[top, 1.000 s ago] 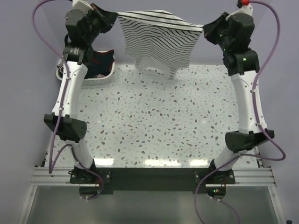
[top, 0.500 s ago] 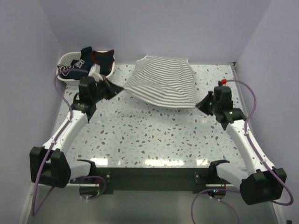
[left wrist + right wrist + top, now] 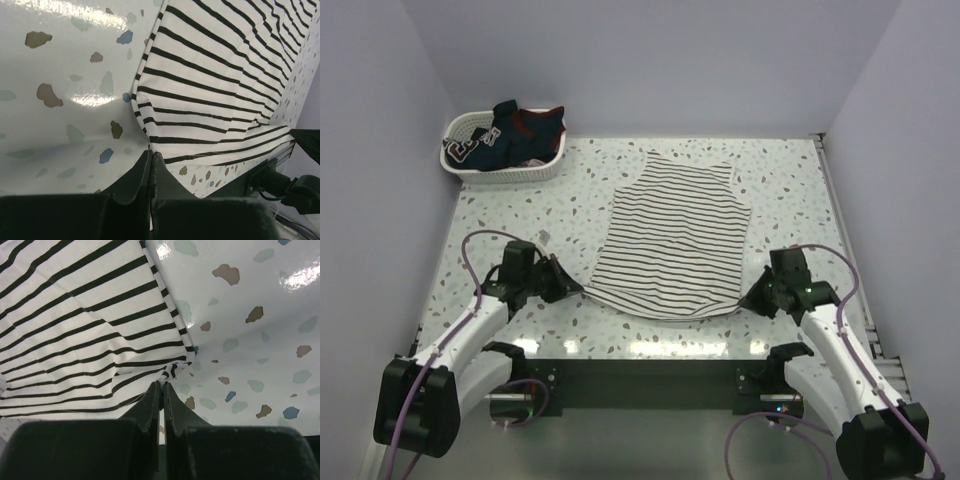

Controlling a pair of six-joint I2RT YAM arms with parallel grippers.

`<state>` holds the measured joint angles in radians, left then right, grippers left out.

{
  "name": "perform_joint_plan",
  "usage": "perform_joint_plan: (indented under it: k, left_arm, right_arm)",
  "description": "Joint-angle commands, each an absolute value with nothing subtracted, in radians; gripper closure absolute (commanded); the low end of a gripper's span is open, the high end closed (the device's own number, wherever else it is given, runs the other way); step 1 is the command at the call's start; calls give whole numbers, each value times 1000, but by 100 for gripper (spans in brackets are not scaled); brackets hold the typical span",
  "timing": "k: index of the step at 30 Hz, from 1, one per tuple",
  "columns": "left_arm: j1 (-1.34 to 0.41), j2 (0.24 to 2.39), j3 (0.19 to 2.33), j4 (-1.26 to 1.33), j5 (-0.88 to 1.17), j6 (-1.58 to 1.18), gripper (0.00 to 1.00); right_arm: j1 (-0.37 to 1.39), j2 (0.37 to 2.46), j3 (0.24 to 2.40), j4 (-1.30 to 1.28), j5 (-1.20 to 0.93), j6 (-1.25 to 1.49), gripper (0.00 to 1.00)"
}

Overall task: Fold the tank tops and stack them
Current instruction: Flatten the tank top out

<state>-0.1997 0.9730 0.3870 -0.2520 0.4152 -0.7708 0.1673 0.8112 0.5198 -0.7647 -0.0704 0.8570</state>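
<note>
A white tank top with thin dark stripes (image 3: 675,240) lies spread flat on the speckled table, straps at the far end and hem near the arms. My left gripper (image 3: 578,289) is shut on the hem's near left corner (image 3: 148,145). On the other side my right gripper (image 3: 744,302) is shut on the near right corner, where the cloth bunches a little at the fingertips (image 3: 172,371). A dark navy tank top with red trim (image 3: 525,128) sits in the white basket (image 3: 500,165) at the far left.
The basket stands at the table's back left corner with other dark cloth heaped in it. Purple walls close in the table (image 3: 510,230) on the left, far and right sides. The black mounting rail (image 3: 640,375) runs along the near edge.
Both arms have come down and toward the near edge, pulling the striped tank top from hanging in the air to lying flat on the table. Both grippers stayed shut on its corners.
</note>
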Motion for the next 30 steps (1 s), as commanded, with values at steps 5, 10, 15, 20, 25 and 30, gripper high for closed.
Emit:
perform_joint_plan:
  k: [5,10,15,20,25,30]
  left_arm:
    - [-204,940,437,-425,431,-678,100]
    - [-206,927,474,-488,428,-649,100]
    - [-204,927,502,-529,448,-629,100]
    - [-204,963,520,-551,472,-595,99]
    - [-204,979,531,-580,491,-566,80]
    - [-204,947,628,-640,448,-534,52]
  right_arm:
    - [167,662,535,-1020,-89,922,96]
    - [167,577,538,-1156,-90,925,88]
    - [167,548,545,-1250,-95,920,82]
    - [169,594,584,-1278,-72,885,79]
    - [167,604,604,-1273,-68,882,79]
    - [167,661,682,-1183,-34,847,73]
